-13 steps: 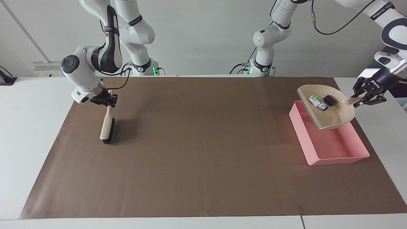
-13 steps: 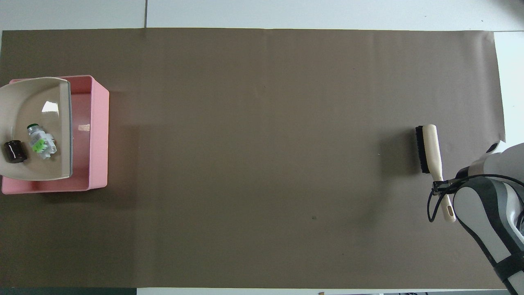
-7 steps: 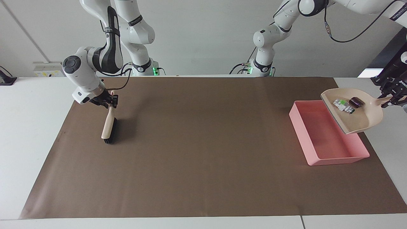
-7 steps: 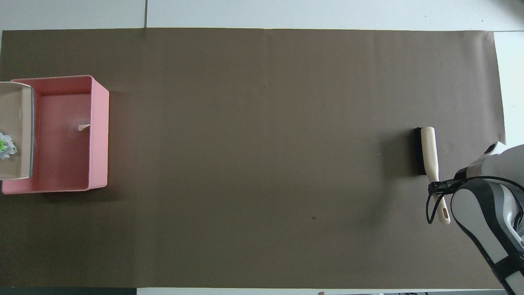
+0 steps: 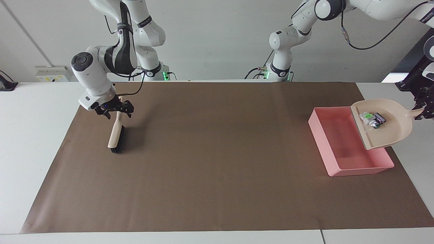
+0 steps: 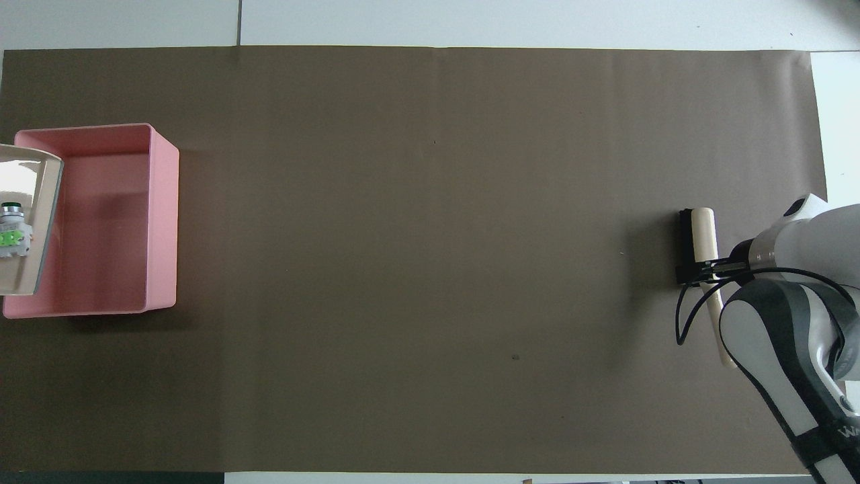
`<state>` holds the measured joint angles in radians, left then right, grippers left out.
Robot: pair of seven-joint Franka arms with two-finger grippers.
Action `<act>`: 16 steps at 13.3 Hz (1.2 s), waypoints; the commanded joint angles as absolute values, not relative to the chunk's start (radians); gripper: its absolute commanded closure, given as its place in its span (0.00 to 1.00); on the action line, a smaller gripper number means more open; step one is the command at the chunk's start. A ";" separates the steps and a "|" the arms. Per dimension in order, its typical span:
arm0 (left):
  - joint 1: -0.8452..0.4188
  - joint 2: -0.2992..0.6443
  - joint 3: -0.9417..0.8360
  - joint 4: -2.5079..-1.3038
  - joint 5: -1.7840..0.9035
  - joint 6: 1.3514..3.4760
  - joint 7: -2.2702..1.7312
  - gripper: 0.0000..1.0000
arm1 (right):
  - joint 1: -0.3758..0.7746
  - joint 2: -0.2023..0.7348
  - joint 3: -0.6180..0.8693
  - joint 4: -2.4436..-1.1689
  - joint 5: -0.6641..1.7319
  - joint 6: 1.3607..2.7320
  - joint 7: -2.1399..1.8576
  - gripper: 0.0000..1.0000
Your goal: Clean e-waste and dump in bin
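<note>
- The brown mat [image 5: 217, 159] covers most of the table, and it's my landmark for everything below. No loose bits are left on it that I can see, so the sweeping looks done.
- The pink bin [image 5: 334, 142] sits on the mat at the left arm's end. I can't see anything in it.
- The dustpan [image 5: 390, 130] is over the bin's outer edge, at the mat's end on the left arm's side, lip pointing down toward the bin. It's only a bit tilted.
- The brush [image 5: 115, 134] is at the other end of the mat, the right arm's end, lying on its side on the mat with the handle pointing toward the robots.
- The right gripper [image 5: 113, 109] is above the brush with its fingers spread apart. Looks to me like the brush is let go, though I can't tell if a finger touches it.
- The left gripper [image 5: 423, 113] is clamped on the dustpan's handle tip, just off the mat's edge.
- The e-waste [image 5: 373, 119] (white-and-green bits plus a dark stubby one) sits in the dustpan, not in the bin. So what's left is the actual dump: tip it more steeply so the parts slide out.
</note>
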<state>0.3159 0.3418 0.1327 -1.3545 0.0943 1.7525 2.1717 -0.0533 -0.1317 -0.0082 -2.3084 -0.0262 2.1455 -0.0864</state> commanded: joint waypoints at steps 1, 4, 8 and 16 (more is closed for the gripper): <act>0.232 0.339 0.150 -1.344 0.266 1.761 2.055 1.00 | -0.023 -0.095 -0.003 -2.182 -0.046 2.106 0.011 0.00; 0.155 0.319 0.150 -1.359 0.429 1.753 1.932 1.00 | -0.022 -0.077 -0.003 -1.958 -0.048 1.956 0.015 0.00; 0.104 0.243 0.147 -1.368 0.494 1.729 1.924 1.00 | -0.037 -0.077 -0.003 -1.680 -0.052 1.697 0.080 0.00; -0.041 0.066 0.141 -1.561 0.235 1.640 1.922 1.00 | -0.006 -0.113 0.000 -1.643 -0.032 1.574 0.193 0.00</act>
